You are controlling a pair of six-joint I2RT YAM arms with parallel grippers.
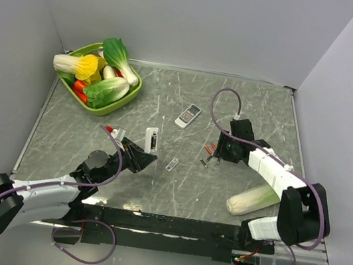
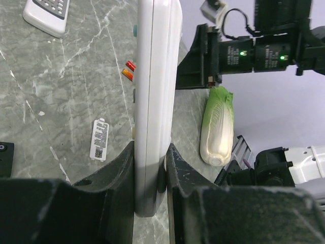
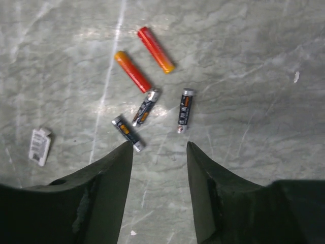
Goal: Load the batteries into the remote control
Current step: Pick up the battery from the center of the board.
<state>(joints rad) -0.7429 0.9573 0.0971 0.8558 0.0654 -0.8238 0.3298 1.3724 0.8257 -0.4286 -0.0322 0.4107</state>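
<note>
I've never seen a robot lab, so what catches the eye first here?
The left tool clamps a slim white plastic remote control edgewise. The right tool hangs open over small orange-red and dark cylindrical batteries on the grey marbled table. A lime-green plastic basket of toy vegetables sits at the far left corner.

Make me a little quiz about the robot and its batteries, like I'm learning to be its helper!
1. True or false: the left gripper is shut on a white remote that stands on its edge.
2. How many orange-red batteries lie on the table in front of the right gripper? A) one B) two C) four
3. Fill the gap: the right gripper's jaws are ____, with nothing between them.

Key: 1 true; 2 B; 3 open.
</note>
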